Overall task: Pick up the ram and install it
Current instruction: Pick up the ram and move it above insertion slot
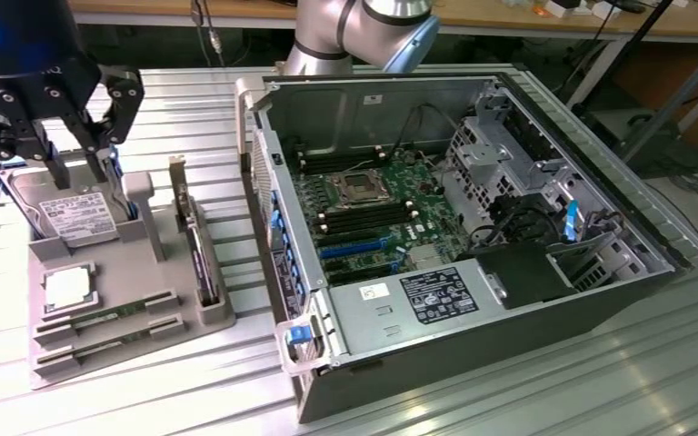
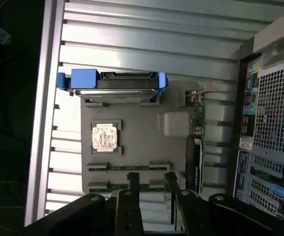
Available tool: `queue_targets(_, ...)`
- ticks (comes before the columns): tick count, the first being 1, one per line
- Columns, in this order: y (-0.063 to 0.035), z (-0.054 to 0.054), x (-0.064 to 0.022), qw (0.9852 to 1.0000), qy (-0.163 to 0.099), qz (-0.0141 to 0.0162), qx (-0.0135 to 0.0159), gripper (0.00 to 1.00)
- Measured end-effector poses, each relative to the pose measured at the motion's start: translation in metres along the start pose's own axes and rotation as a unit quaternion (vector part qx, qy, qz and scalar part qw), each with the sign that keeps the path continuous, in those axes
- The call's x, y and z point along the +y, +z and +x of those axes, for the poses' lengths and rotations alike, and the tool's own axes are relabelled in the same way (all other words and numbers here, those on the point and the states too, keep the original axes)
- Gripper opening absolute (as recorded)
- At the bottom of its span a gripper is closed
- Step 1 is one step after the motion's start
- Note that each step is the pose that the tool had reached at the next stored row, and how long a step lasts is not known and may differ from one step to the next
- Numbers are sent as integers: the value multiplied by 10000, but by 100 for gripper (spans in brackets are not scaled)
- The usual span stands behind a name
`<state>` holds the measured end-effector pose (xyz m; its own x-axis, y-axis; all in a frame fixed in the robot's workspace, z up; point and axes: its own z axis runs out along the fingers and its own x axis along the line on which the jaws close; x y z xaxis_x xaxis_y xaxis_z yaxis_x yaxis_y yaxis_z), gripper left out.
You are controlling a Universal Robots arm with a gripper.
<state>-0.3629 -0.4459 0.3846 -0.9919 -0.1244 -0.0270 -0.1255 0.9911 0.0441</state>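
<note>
Clearly the task is only at its beginning. The open computer case [image 1: 362, 109] takes the centre and right of the exterior view. On its motherboard [image 1: 385, 213] the dark memory slots seem to carry no green stick, so I judge that the installing is not done.

The grey tray [image 1: 143, 272] lies at the lower left. The gripper [image 1: 83, 173] hangs at the upper left, in front of the tray's hard drive [image 1: 76, 213]. Its fingers [image 2: 132, 182] are spread apart and hold nothing.

Both sticks rest in their holders at the tray's lower end: the upper ram stick [image 1: 106, 319] and, just beside it, the lower ram stick [image 1: 106, 349]. Neither is lifted, so the picking is left too.

The gripper touches neither stick. In the exterior view they lie well below it, past the processor chip [image 1: 68, 288]. In the wrist view the fingertips appear near them, so how high it hangs I cannot tell.
</note>
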Motion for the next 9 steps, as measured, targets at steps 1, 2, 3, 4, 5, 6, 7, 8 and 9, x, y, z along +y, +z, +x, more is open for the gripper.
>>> queue_targets(1,9,1,-1,10000,-89,-3,4,36)
queue_targets(2,24,1,-2,9998,-187,-6,7,36)
queue_targets(3,42,1,-2,9995,-324,-9,14,36)
queue_targets(4,55,2,-2,9991,-416,-11,19,36)
queue_targets(5,72,2,-3,9986,-533,-15,23,36)
queue_targets(6,86,2,-4,9980,-636,-17,28,36)
queue_targets(7,103,3,-5,9970,-767,-21,34,36)
queue_targets(8,124,3,-6,9959,-908,-25,40,36)
queue_targets(9,150,4,-7,9939,-1100,-30,48,36)
